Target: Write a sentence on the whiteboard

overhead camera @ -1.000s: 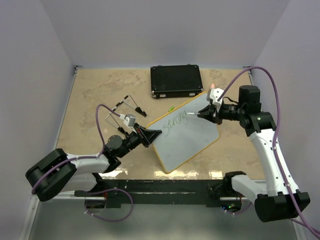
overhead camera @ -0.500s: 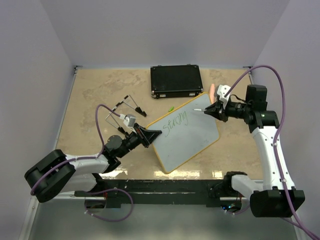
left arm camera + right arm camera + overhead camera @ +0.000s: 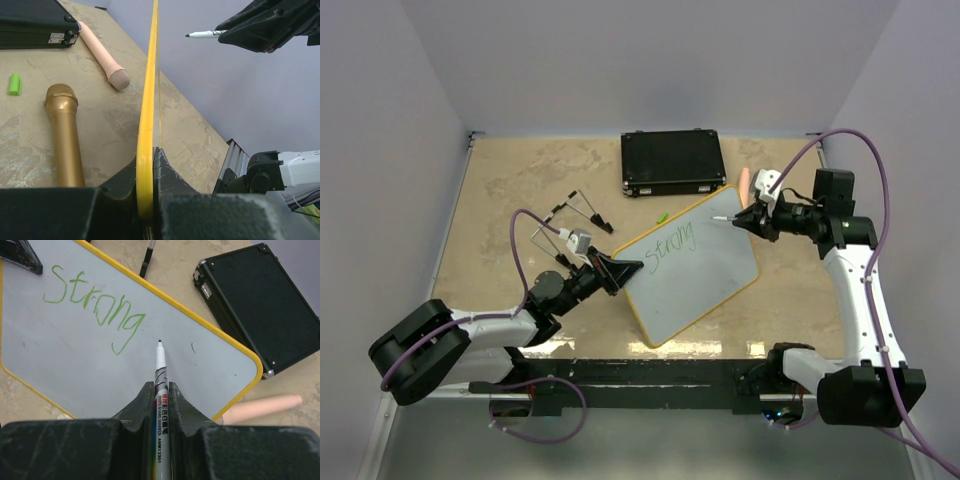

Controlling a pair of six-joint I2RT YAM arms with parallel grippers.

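The whiteboard [image 3: 705, 275], white with a yellow rim, is held up slanted over the middle of the table. The sentence [image 3: 672, 245] on it is one green word, "Strong" [image 3: 92, 305]. My left gripper [image 3: 625, 268] is shut on the board's left rim [image 3: 149, 100], which shows edge-on between its jaws. My right gripper [image 3: 752, 218] is shut on a white marker [image 3: 160, 365]. The marker's tip [image 3: 720, 217] hangs over the board's far right part, just past the word's last letter. In the left wrist view the marker [image 3: 205, 34] is in the air, apart from the board.
A black case [image 3: 672, 163] lies behind the board. A pink tube-like handle [image 3: 262, 407] rests by the board's far right corner. A gold microphone [image 3: 64, 130] and a green cap [image 3: 15, 83] lie beside the rim. Thin black pieces [image 3: 582, 210] sit left of the board.
My right gripper has drawn the marker back from the end of the word, toward the board's far right corner. The left gripper and the board have stayed put.
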